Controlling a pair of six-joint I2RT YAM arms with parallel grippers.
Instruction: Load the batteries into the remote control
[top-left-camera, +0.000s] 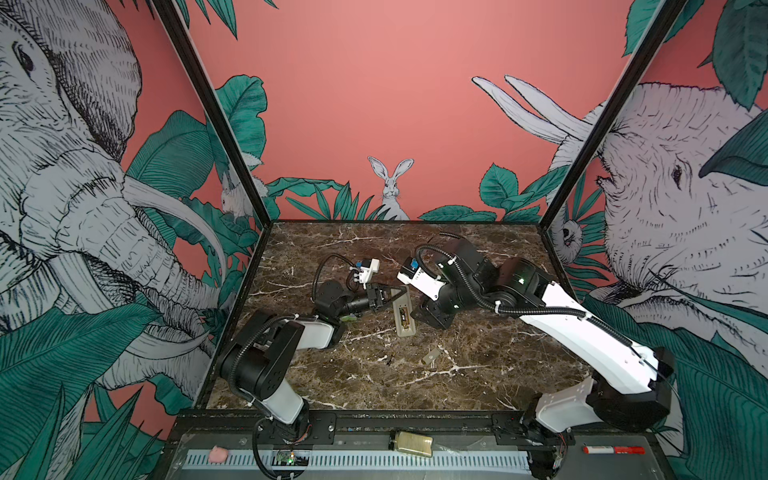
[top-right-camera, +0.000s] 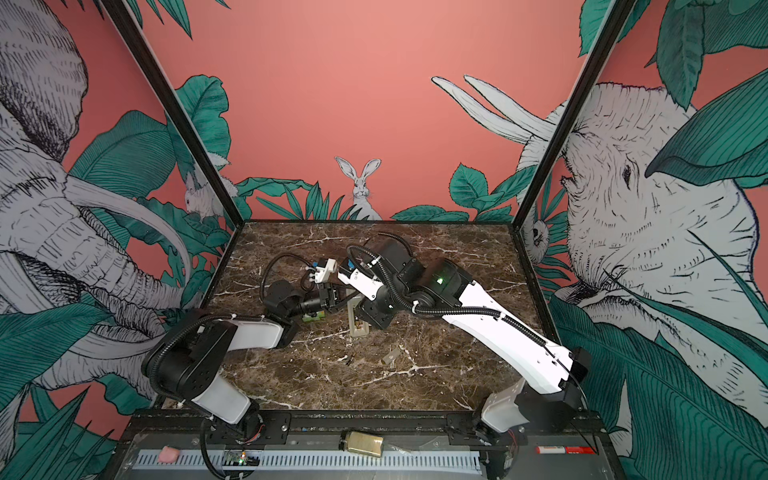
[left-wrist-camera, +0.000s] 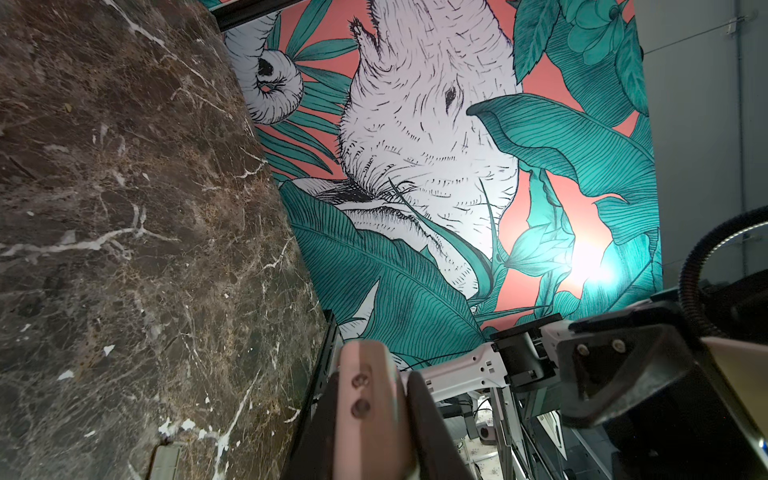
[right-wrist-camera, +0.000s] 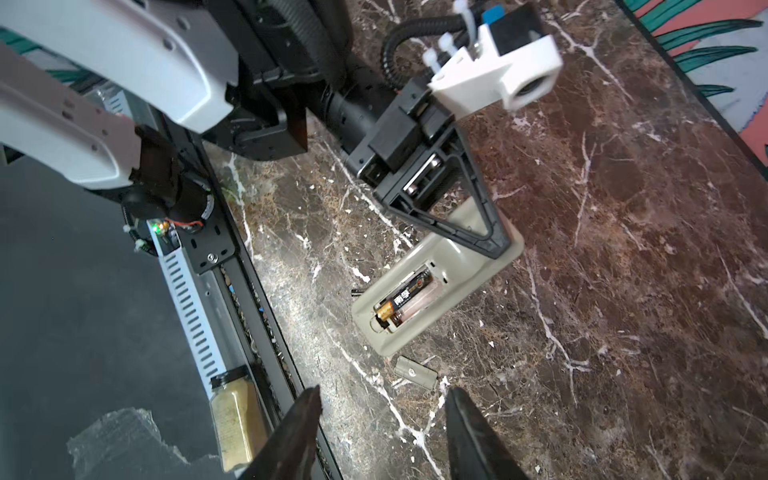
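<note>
Top views: stereo pair set high over the front rail (top-left-camera: 415, 419), facing down and toward the back wall (top-left-camera: 395, 104) — both take in the whole marble table (top-left-camera: 374, 374).
Left wrist: close, skimming the table, facing the right side wall.
Right wrist: near, looking steeply down on the table's middle — shares the remote control (right-wrist-camera: 457, 257) (top-left-camera: 405, 330) with both top views.

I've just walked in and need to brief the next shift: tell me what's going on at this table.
The remote control lies back-up on the marble table with its recess open and one battery seated; the slot beside it looks empty. The left gripper is shut on the end away from the recess. The right gripper hovers above, open and empty. The battery cover lies loose nearby.
</note>
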